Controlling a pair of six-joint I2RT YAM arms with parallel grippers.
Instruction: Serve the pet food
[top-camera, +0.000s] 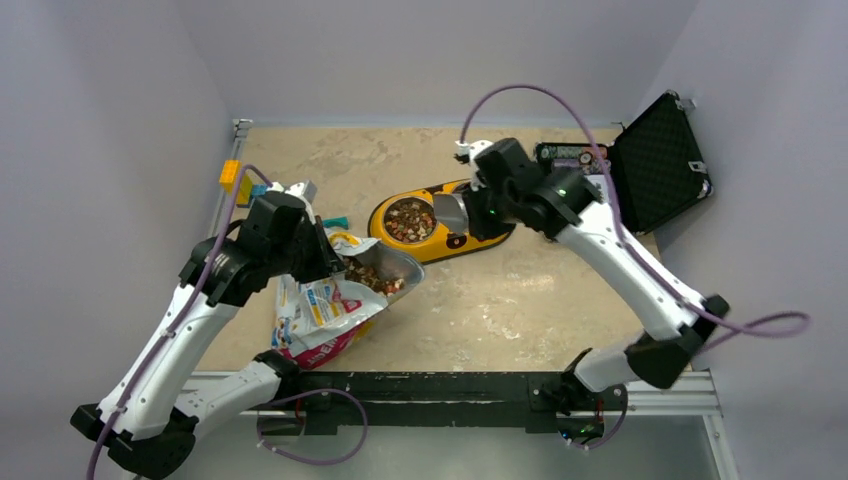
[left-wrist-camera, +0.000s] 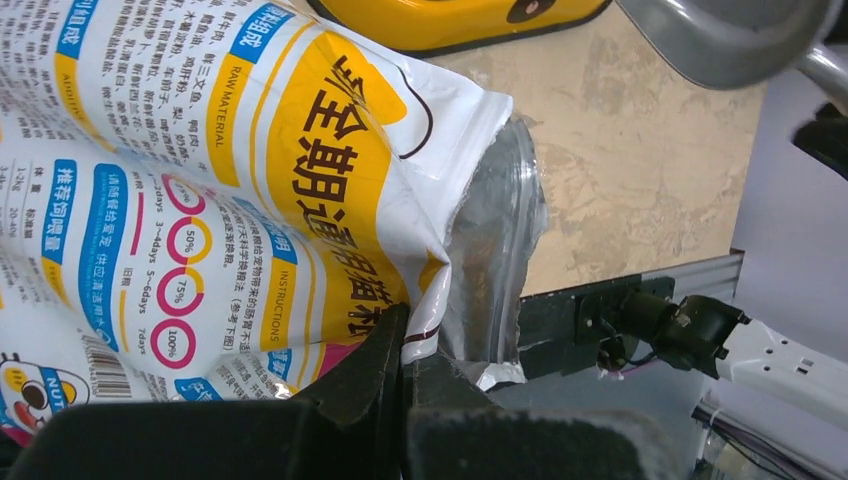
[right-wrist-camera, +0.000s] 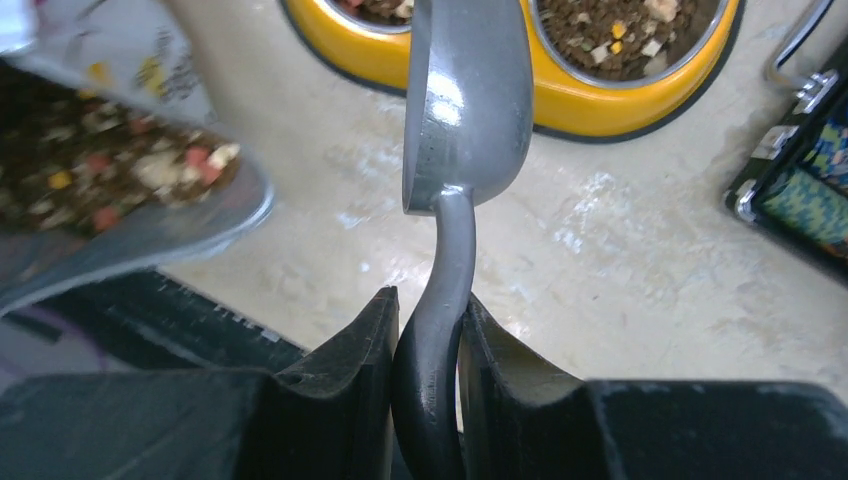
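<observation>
Left gripper (left-wrist-camera: 405, 345) pinching bag (left-wrist-camera: 250, 180) by its lip; right gripper (right-wrist-camera: 428, 310) clamped on scoop (right-wrist-camera: 470, 100) handle.
You hold the mouth open so kibble (right-wrist-camera: 120, 175) scoops out easily.

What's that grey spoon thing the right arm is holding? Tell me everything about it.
It is a shiny grey metal scoop, a deep rounded bowl on a curved grey handle. The right pincer is shut on that handle. The scoop is held in the air, its bowl over the yellow feeder, touching nothing else visible.

Glossy plastic bag (left-wrist-camera: 250, 200), smooth grey metal scoop (right-wrist-camera: 470, 100), glossy yellow bowl (right-wrist-camera: 620, 110).
</observation>
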